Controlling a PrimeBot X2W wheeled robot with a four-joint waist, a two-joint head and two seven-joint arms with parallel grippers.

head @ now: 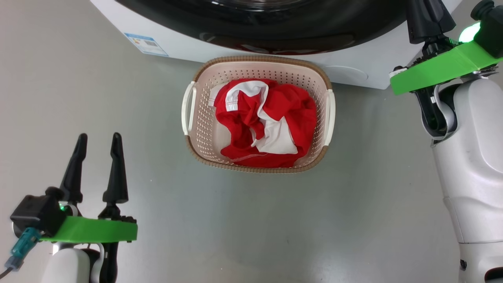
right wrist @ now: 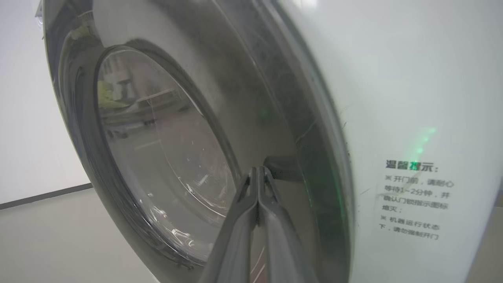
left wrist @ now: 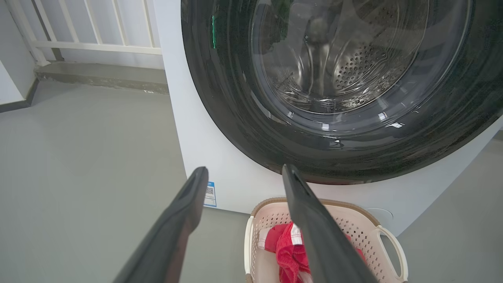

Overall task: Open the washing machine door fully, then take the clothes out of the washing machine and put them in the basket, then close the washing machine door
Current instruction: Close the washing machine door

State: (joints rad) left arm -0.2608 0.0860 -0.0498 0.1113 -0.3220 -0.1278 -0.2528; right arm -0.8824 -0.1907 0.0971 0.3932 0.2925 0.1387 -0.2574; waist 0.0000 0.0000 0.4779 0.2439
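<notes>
Right claw (right wrist: pixel 257 169), tips together, sits at the door (right wrist: pixel 157 157) rim: press squarely until latched. Left claw (head: pixel 99 136), apart, hangs near left.

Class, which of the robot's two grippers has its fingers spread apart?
The left gripper: its dark fingers stand apart, whereas the right gripper has its fingers pressed together, pointing at the washing machine door.
</notes>
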